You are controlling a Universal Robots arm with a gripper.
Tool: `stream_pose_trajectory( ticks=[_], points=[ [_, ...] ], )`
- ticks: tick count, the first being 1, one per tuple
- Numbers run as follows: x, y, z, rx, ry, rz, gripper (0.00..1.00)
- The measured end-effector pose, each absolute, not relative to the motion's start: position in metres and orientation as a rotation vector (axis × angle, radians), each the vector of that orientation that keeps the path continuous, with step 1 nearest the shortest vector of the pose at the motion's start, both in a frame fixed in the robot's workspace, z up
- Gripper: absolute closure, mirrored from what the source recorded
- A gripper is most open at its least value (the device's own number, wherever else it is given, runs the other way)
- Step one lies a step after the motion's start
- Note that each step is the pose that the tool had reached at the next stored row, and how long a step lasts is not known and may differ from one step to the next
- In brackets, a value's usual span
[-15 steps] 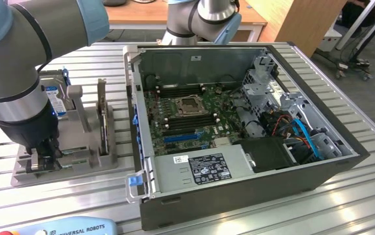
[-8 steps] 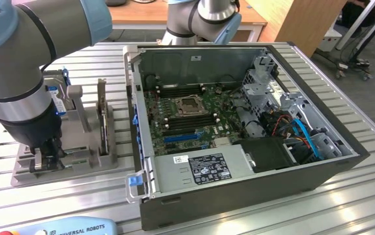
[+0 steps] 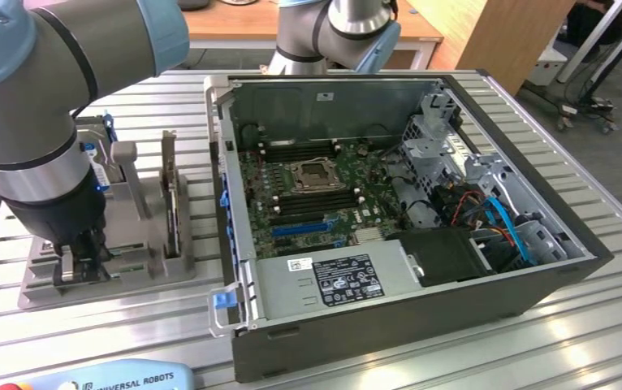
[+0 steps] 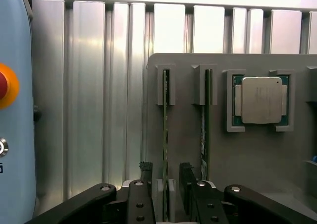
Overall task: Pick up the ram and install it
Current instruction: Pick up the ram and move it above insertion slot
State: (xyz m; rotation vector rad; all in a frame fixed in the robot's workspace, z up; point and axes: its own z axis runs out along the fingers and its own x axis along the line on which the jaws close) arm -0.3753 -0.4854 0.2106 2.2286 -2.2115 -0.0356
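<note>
The pincer is part open and pinches nothing. Its two black fingers hang one on each side of the ram without touching it. The ram is a thin green stick standing on its long edge in a slot of the grey holder. Its long axis runs straight out from the gap between the fingers and across the holder, so the flat faces of the board face the finger pads. From that I judge that the jaws only need to close across its thickness, with no turning needed. The near end of the ram sits between the fingers and the rest of its length reaches away from them. A second green stick stands parallel in the neighbouring slot, just outside one finger and near it, so I judge that the closing must stay centred on the first slot. By count there are two green sticks, one square processor in its own pocket of the holder, one holder and two arms, one with its pincer in view. In the exterior view the holder rests on the ribbed metal bench, with one open computer case close by on the exterior view's right. The case's motherboard faces up.
</note>
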Motion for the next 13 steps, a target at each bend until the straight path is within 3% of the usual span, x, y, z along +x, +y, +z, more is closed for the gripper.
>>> stream_pose_trajectory(
  ticks=[13],
  points=[
    [-0.3751, -0.4854, 0.2022, 2.229, -2.212, -0.036, 0.64]
  ],
)
